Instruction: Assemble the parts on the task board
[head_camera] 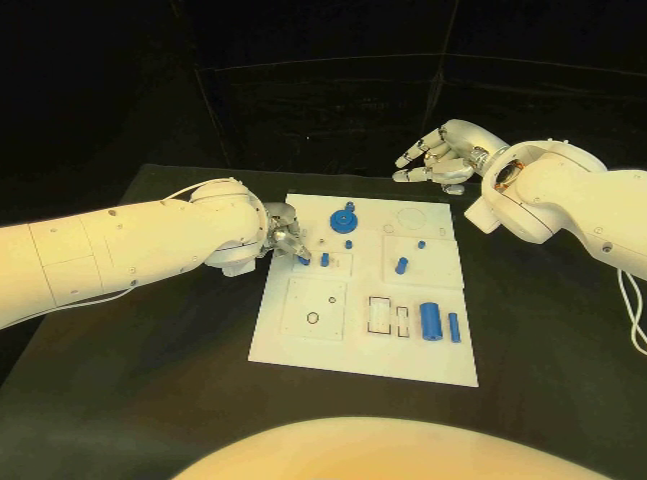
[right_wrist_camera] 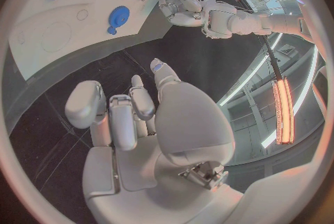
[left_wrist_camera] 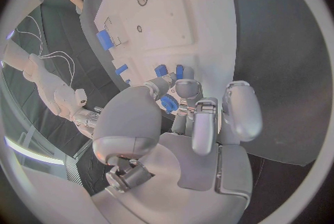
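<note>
So the black table (head_camera: 150, 400) takes up most of the scene, and the white task board (head_camera: 302, 345) sits in the middle of it, a flat rectangular plate with square and round recesses outlined on it. The left arm (head_camera: 107, 250) reaches in from the left, and its left hand (head_camera: 277, 232) is at the board's left edge, up toward the far end. From the left wrist view the fingers (left_wrist_camera: 197, 118) are curled down over a small blue part (left_wrist_camera: 168, 103), with the fingertips bunched around it, so it looks pinched, though I can't quite see the contact itself. The right arm (head_camera: 583, 200) comes in from the right, and the right hand (head_camera: 436, 152) hangs just beyond the board's far right corner, fingers loosely curled and apart with nothing in them.

Parts, biggest first: a round blue gear-like disc (head_camera: 345, 217) near the far edge of the board, a blue cylinder (head_camera: 430, 320) lying in the near right area, a thinner blue pin (head_camera: 454, 327) just right of it, a short blue peg (head_camera: 403, 265) further up, and two tiny blue pieces (head_camera: 349, 243) around the middle. All the parts are matte blue against the white.
</note>
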Controlling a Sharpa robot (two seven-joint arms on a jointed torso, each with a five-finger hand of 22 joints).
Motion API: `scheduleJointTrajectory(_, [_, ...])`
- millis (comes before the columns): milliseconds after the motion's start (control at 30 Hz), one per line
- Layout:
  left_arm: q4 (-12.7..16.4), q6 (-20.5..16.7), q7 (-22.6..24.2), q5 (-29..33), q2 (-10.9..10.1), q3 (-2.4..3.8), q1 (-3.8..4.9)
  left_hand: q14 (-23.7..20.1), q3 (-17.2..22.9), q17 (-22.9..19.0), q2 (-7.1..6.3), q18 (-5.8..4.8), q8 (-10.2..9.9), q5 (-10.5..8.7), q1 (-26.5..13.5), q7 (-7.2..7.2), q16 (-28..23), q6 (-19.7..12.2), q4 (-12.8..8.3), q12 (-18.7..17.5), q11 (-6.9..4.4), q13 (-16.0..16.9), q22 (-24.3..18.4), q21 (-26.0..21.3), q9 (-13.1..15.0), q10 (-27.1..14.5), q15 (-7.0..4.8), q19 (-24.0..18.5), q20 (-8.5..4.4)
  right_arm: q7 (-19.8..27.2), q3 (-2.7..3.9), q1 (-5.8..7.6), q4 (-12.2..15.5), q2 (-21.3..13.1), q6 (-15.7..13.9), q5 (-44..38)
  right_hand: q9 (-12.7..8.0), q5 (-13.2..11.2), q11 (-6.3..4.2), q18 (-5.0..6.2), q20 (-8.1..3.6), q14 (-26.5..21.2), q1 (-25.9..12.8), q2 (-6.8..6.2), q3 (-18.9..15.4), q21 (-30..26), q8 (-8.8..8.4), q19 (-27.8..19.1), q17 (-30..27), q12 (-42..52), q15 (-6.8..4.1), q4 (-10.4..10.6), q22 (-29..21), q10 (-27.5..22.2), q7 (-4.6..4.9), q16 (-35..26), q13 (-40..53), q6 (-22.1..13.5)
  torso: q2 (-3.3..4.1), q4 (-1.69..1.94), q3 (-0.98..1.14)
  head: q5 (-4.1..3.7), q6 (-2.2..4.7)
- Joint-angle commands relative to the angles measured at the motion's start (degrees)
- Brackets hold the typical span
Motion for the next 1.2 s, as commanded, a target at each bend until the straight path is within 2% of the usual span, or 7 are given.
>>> scheduleJointTrajectory(33, [-0.2, 1.5, -0.3, -0.6, 0.1, -0.04, -0.02, 6.0, 6.6, 15.1, 0.53, 0.28, 0.3, 0.33, -0.1, -0.14, 0.2, 0.6, -6.2, 0.2, -0.23, 0.1, 0.0, 0.1, 0.1, 0.0, -0.32, 0.2, -0.18, 0.5, 0.03, 0.10, 0.0, 0.0, 0.3, -0.1, 0.0, 0.3, 0.00, 0.67, 0.12, 2.8, 0.0, 0.55, 0.0, -0.2, 0.23, -0.4, 0.0, -0.1, -0.31, 0.4, -0.1, -0.3, -0.02, -0.3, 0.0, -0.5, 0.00, 0.02, 0.02, -0.02, -0.01])
scheduleJointTrajectory(300, [-0.8, 2.3, -0.5, -0.6, 0.8, -0.04, -0.02, 6.0, 6.5, 15.1, -0.36, 0.28, 1.0, 0.23, -1.2, -0.37, 0.2, 0.9, -6.1, 0.9, -0.37, 0.9, 0.0, 0.0, 0.4, 0.5, -0.41, 0.1, -0.25, 0.5, 0.03, 0.09, 0.0, 0.1, 0.3, -0.1, 0.0, 0.3, 0.00, 0.67, 0.12, 2.8, 0.0, 0.55, 0.0, -0.2, 0.23, -0.4, 0.0, -0.1, -0.31, 0.4, -0.1, -0.3, -0.02, -0.3, 0.0, -0.5, 0.01, -0.05, 0.00, -0.06, -0.13])
scheduleJointTrajectory(600, [-1.4, 3.0, -0.6, -0.6, 1.2, -0.03, -0.02, 6.0, 4.0, 15.1, -1.11, 0.27, 1.6, 0.01, -3.7, -0.86, 0.2, 1.3, -4.6, 1.5, -0.71, 1.5, 0.1, 0.0, 0.6, 1.1, -0.66, 0.2, -0.46, 0.4, 0.03, 0.09, 0.0, 0.1, 0.3, -0.1, 0.0, 0.5, -0.01, 0.66, 0.11, 2.8, 0.1, 0.56, 0.0, -0.2, 0.29, -0.4, -0.1, -0.1, -0.31, 0.5, -0.1, -0.4, -0.02, -0.4, 0.0, -0.5, 0.02, 0.01, 0.03, -0.24, -0.21])
scheduleJointTrajectory(1067, [-2.4, 3.1, -0.7, -0.6, 1.8, -0.03, -0.01, 6.0, 0.9, 15.1, -1.12, 0.26, 1.7, -0.04, -6.0, -1.12, 0.2, 1.8, -2.5, 2.1, -0.91, 2.2, 0.2, -0.1, 0.3, 1.4, -0.85, 0.2, -0.66, 0.5, 0.03, 0.09, 0.0, 0.2, 0.2, -0.1, 0.0, 0.5, -0.01, 0.66, 0.11, 2.8, 0.1, 0.56, 0.0, -0.2, 0.29, -0.4, -0.1, -0.1, -0.31, 0.5, -0.1, -0.4, -0.02, -0.4, 0.0, -0.5, 0.01, 0.00, -0.01, -0.36, -0.35])
scheduleJointTrajectory(1200, [-2.6, 3.3, -0.7, -0.6, 2.0, -0.03, -0.01, 6.0, -1.0, 15.1, -1.26, 0.19, 1.8, -0.11, -7.0, -1.27, 0.2, 2.4, -1.4, 2.7, -1.02, 2.9, 0.5, 0.1, 0.2, 1.8, -0.92, 0.3, -0.72, 0.5, 0.03, 0.09, 0.0, 0.2, 0.2, -0.1, 0.0, 0.5, -0.01, 0.66, 0.11, 2.8, 0.1, 0.56, 0.0, -0.2, 0.29, -0.4, -0.1, -0.1, -0.31, 0.5, -0.1, -0.4, -0.02, -0.4, 0.0, -0.5, 0.03, 0.01, -0.01, -0.39, -0.45])
